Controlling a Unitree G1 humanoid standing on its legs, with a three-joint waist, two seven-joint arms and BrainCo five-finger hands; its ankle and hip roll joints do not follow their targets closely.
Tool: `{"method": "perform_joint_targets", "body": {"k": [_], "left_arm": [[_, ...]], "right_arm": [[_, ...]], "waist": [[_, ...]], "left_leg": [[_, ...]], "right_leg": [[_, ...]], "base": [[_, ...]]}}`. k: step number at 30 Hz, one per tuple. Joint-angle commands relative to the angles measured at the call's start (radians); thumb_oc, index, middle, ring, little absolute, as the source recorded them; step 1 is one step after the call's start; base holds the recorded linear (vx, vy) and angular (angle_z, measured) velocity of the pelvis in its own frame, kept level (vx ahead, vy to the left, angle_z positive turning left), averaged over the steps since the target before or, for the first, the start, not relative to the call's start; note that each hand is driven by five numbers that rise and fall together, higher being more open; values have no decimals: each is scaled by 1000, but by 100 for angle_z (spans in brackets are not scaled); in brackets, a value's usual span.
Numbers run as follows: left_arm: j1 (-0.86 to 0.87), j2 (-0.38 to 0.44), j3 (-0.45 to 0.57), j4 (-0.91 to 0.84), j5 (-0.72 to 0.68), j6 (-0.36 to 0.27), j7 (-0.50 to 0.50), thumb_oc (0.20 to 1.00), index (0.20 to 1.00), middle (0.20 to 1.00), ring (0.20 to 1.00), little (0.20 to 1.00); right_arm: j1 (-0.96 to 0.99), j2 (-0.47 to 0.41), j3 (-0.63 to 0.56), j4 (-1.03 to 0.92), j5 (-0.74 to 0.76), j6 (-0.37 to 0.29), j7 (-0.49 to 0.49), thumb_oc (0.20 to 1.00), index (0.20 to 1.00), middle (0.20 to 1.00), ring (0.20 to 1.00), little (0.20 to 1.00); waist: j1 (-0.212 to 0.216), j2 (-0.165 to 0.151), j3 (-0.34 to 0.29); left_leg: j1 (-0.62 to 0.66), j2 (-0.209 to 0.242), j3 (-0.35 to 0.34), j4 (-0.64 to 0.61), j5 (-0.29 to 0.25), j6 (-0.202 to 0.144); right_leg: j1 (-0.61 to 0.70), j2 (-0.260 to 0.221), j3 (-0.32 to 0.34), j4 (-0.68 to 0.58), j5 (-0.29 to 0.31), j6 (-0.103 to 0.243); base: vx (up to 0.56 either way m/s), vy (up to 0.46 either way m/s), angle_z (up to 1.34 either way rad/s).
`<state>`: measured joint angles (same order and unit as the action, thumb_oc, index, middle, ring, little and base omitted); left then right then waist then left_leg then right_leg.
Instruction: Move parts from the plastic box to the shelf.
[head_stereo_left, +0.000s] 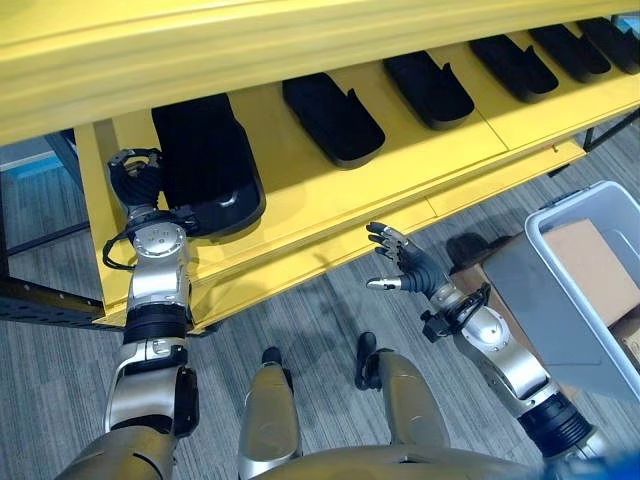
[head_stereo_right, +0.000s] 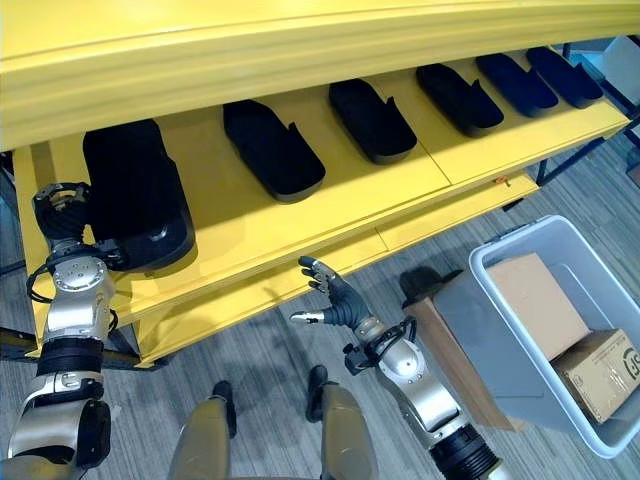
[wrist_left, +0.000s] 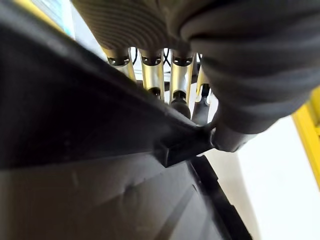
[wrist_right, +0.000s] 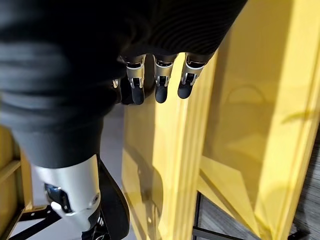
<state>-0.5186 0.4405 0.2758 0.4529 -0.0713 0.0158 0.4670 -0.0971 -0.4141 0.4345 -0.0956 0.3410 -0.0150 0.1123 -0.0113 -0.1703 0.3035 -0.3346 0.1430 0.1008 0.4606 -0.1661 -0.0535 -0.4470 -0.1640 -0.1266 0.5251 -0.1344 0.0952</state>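
A large black moulded part (head_stereo_left: 205, 160) is held up over the far left of the yellow shelf (head_stereo_left: 400, 175). My left hand (head_stereo_left: 135, 178) is at that part's left edge. In the left wrist view the part's rim (wrist_left: 100, 125) runs between the fingers (wrist_left: 150, 75) and the thumb, so the hand is shut on it. My right hand (head_stereo_left: 405, 265) hangs in front of the shelf's front edge, fingers spread and empty. Its fingers (wrist_right: 159, 85) point at the yellow shelf front (wrist_right: 240, 125). The grey plastic box (head_stereo_right: 530, 238) stands on the floor at the right.
Several more black parts (head_stereo_left: 333, 118) lie in a row along the shelf toward the right. An upper yellow shelf board (head_stereo_left: 250, 50) overhangs them. Two cardboard boxes (head_stereo_right: 535, 300) sit inside the plastic box. Grey carpet floor (head_stereo_left: 310, 320) lies below the shelf.
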Motion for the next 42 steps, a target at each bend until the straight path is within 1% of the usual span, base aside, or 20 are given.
{"method": "perform_joint_targets", "body": {"k": [1, 6, 12, 15, 19, 20, 21, 28, 32, 35, 38, 40, 42], "left_arm": [[-7, 26, 32, -20, -53, -72, 37, 200, 200, 200, 200, 200], [9, 25, 75, 7, -100, -82, 49, 200, 200, 200, 200, 200], [10, 42, 83, 40, -119, -89, 52, 200, 200, 200, 200, 200], [-6, 53, 78, 79, -146, -93, 49, 200, 200, 200, 200, 200], [-19, 67, 79, 101, -158, -94, 51, 200, 200, 200, 200, 200], [-42, 100, 84, 139, -181, -99, 52, 200, 200, 200, 200, 200], [-47, 111, 88, 148, -189, -98, 53, 200, 200, 200, 200, 200], [-74, 164, 110, 228, -263, -107, 45, 200, 200, 200, 200, 200], [-110, 219, 99, 309, -303, -111, 34, 200, 200, 200, 200, 200], [-132, 240, 88, 336, -320, -109, 24, 200, 200, 200, 200, 200], [-181, 296, 55, 401, -344, -110, 11, 200, 200, 200, 200, 200], [-224, 349, 33, 490, -375, -104, -7, 200, 200, 200, 200, 200], [-264, 396, 2, 548, -388, -99, -20, 200, 200, 200, 200, 200]], "right_arm": [[-9, 6, -32, -62, 39, -37, -4, 1000, 1000, 1000, 1000, 1000], [0, -8, -34, -75, 45, -41, -1, 1000, 1000, 1000, 1000, 1000], [6, -18, -36, -69, 52, -43, 4, 1000, 1000, 1000, 1000, 1000], [7, -24, -33, -68, 60, -48, 4, 1000, 1000, 1000, 1000, 1000], [10, -25, -31, -68, 60, -49, 6, 1000, 1000, 1000, 1000, 1000], [14, -36, -28, -71, 62, -52, 7, 1000, 1000, 1000, 1000, 1000], [16, -40, -30, -72, 62, -53, 7, 1000, 1000, 1000, 1000, 1000], [34, -61, -24, -76, 69, -59, 22, 1000, 1000, 1000, 1000, 1000], [33, -76, -5, -90, 76, -59, 33, 1000, 1000, 1000, 1000, 1000], [31, -82, 4, -96, 78, -59, 37, 1000, 1000, 1000, 1000, 1000], [30, -101, 11, -99, 80, -62, 45, 1000, 1000, 1000, 1000, 1000], [32, -113, 14, -106, 85, -62, 50, 1000, 1000, 1000, 1000, 1000], [35, -126, 5, -118, 87, -64, 49, 1000, 1000, 1000, 1000, 1000]], "waist": [[12, -1, -26], [12, 0, -33], [8, 2, -38], [2, 8, -36], [0, 12, -36], [-7, 19, -31], [-9, 22, -30], [-21, 44, -23], [-31, 63, -18], [-37, 73, -10], [-45, 87, 4], [-53, 95, 16], [-60, 95, 29]], "left_leg": [[49, -17, 10, -24, 162, -74], [23, -8, -4, 12, 154, -83], [1, 0, -17, 31, 151, -98], [-5, 8, -23, 34, 154, -105], [-4, 10, -27, 39, 153, -108], [0, 15, -30, 38, 155, -110], [0, 16, -33, 40, 156, -111], [4, 26, -43, 48, 159, -115], [11, 30, -47, 42, 162, -114], [13, 35, -49, 42, 165, -113], [18, 43, -50, 40, 168, -113], [22, 48, -54, 38, 171, -115], [21, 45, -58, 41, 171, -124]], "right_leg": [[-64, -92, 96, 337, 143, 47], [-86, -95, 97, 380, 141, 55], [-101, -97, 100, 398, 143, 64], [-105, -96, 99, 402, 146, 70], [-103, -96, 100, 401, 148, 73], [-99, -91, 103, 398, 151, 78], [-98, -90, 105, 398, 153, 80], [-87, -88, 107, 386, 160, 91], [-80, -84, 108, 376, 164, 96], [-76, -81, 108, 370, 164, 99], [-70, -74, 109, 352, 170, 106], [-62, -73, 110, 335, 174, 110], [-58, -76, 116, 319, 176, 112]], "base": [[0, 0, 0], [-2, 0, 0], [8, 6, 0], [22, 22, 7], [21, 17, -1], [36, 39, -2], [35, 40, 0], [19, 35, 2], [23, 47, -7], [3, 37, -3], [6, 41, -6], [17, 52, -10], [14, 48, -5]]}}
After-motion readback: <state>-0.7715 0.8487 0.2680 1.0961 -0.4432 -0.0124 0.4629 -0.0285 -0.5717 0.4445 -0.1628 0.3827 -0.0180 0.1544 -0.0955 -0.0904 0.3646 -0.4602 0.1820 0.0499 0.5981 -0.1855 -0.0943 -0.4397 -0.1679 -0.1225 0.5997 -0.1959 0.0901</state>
